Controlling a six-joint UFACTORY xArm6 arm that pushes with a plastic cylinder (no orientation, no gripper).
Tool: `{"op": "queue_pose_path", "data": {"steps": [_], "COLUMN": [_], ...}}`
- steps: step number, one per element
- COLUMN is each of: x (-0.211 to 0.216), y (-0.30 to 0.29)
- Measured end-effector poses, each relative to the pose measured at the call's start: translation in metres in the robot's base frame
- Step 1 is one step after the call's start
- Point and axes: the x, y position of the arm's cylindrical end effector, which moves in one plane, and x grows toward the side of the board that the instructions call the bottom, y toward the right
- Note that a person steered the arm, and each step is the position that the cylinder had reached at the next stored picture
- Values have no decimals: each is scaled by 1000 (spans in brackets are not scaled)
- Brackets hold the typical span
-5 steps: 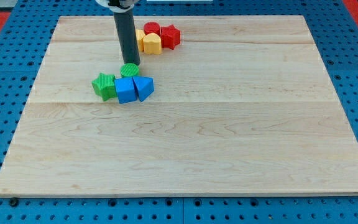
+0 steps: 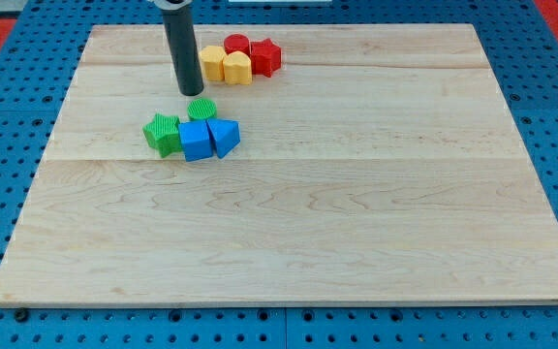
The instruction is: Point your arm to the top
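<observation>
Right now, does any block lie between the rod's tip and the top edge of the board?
Nothing visible does. My tip stands on bare wood of the wooden board; the yellow blocks lie to its right, the green round block below it.

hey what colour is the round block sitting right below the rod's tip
Green. The green round block sits just below my tip in the camera view, the only view.

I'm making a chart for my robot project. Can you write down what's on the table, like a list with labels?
tip: my tip is just above the green round block, toward the view's left, apart from it
green blocks: round one, star
blue blocks: cube, wedge-like one
yellow blocks: two
red blocks: round one, star
groups: green and blue together; yellow and red together near the view's top
surface: wooden board
</observation>
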Motion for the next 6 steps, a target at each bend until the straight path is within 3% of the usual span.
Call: {"op": "queue_pose_path", "data": {"steps": [4,6], "x": [-9,-58], "y": [-103,-94]}}
